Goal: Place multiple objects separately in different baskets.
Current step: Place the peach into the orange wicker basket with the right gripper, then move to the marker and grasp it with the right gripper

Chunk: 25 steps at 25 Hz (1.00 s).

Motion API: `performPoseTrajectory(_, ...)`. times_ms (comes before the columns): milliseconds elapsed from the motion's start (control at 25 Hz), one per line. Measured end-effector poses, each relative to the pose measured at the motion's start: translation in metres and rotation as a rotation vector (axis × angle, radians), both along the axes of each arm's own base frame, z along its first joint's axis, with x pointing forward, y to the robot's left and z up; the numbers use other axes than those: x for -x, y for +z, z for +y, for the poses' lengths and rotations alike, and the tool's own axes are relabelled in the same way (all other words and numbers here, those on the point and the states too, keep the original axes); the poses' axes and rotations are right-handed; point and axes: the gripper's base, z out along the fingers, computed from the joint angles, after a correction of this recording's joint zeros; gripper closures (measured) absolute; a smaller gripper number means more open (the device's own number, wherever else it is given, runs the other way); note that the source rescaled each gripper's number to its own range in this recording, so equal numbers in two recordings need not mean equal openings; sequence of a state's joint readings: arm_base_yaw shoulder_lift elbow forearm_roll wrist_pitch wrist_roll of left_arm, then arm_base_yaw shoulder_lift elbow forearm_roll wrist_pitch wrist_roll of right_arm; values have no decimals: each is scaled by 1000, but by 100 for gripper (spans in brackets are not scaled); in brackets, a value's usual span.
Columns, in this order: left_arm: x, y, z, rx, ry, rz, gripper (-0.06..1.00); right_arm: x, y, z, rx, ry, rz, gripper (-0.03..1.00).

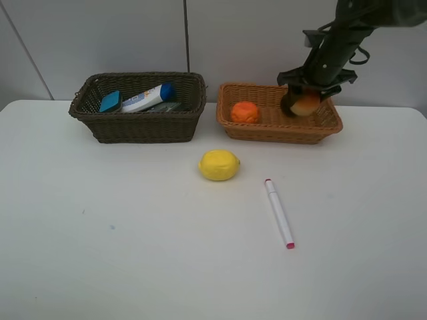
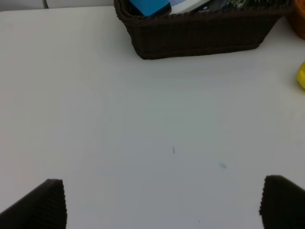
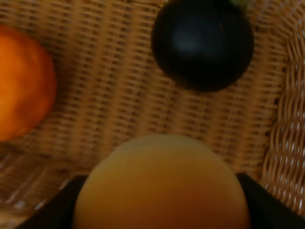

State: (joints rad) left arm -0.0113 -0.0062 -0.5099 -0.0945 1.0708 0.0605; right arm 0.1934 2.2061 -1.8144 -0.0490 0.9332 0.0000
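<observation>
Overhead: right gripper clamps the round orange-yellow peach above the shallow light-tan wicker basket at the desk's far edge, where a round orange already sits.
Left wrist: left gripper spread wide, empty, over bare white desk.
Right wrist: peach pinched across its widest girth; dark round mangosteen on the basket floor. Peach looks smooth, light, likely to roll. Release low.

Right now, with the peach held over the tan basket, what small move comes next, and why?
Probably open the right gripper: the peach hangs over the tan basket, above bare weave, clear of the orange and the mangosteen.
</observation>
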Motion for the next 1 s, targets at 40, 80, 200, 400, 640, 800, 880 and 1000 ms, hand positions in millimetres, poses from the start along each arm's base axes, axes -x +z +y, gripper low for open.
performPoseTrajectory(40,0,0,0,0,0,0,-6,-4,-4,-1,16,4,2,39)
performPoseTrajectory(80,0,0,0,0,0,0,-6,-6,-7,-2,21,4,5,38)
performPoseTrajectory(200,0,0,0,0,0,0,-6,-8,-8,-2,28,5,2,12)
performPoseTrajectory(400,0,0,0,0,0,0,-6,0,-9,-4,46,-1,93,-1)
performPoseTrajectory(640,0,0,0,0,0,0,-6,22,20,4,-25,-15,203,-3)
performPoseTrajectory(800,0,0,0,0,0,0,-6,33,43,26,-60,20,175,-3)
performPoseTrajectory(880,0,0,0,0,0,0,-6,42,48,40,-61,52,175,-3)
performPoseTrajectory(1000,0,0,0,0,0,0,-6,59,47,54,-55,83,202,-3)
